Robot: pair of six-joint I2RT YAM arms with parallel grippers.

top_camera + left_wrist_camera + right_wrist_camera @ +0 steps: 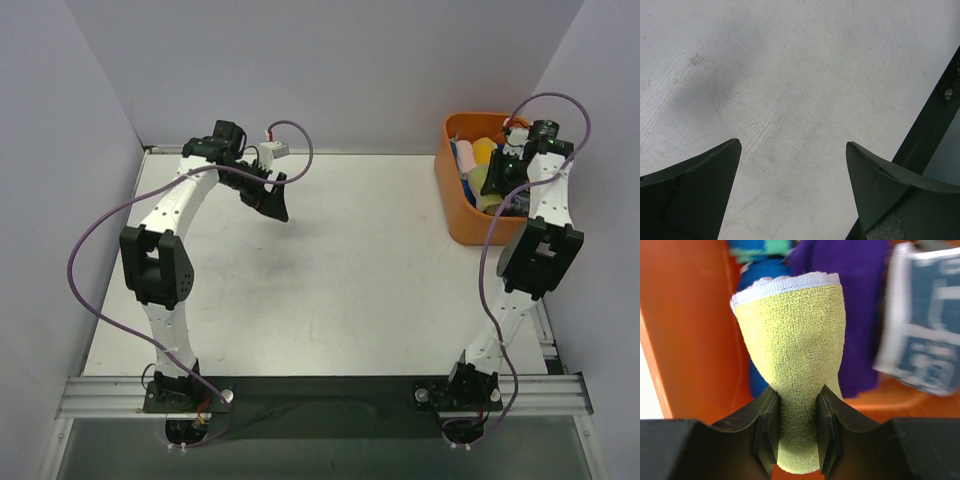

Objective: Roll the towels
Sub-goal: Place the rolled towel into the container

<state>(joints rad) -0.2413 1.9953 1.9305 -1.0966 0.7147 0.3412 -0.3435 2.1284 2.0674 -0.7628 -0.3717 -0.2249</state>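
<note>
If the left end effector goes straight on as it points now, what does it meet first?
Probably the table: the open left end effector faces only its white surface, though the gap is hard to judge.

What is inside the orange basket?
The orange basket holds a purple cloth, a blue-and-white patterned towel and a blue cloth. The right gripper, shut on a rolled yellow-green towel, hides part of them. The basket's bottom is mostly covered.
</note>
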